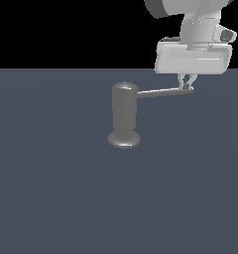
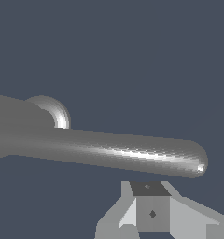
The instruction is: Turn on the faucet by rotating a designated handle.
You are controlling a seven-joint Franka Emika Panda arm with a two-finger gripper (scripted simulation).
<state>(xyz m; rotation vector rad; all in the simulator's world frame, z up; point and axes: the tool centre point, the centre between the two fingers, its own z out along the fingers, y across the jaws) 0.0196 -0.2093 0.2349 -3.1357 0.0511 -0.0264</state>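
Wrist view: the gripper point(image 2: 152, 212) is being seen with fingers drawn together, nothing clamped, just beside the rounded tip of the handle point(image 2: 132, 154); contact cannot be told. Exterior view: the handle point(image 1: 163, 91) is lying toward 3 o'clock from the faucet point(image 1: 124, 115), with the gripper point(image 1: 186, 85) at its far end. Open floor is being left all round for sweeping.

Faucet point(image 1: 124, 111): dull grey metal, smooth, soft sheen on rounded top & disc base. Handle point(image 1: 163, 91): same grey metal, smooth, brushed-looking w/ bright highlight streak along rod & tip in wrist view. Gripper point(image 1: 186, 83): white/pale grey, smooth, plastic-like, matt. Desk point(image 1: 51, 188): flat slate-blue, matt, no texture.
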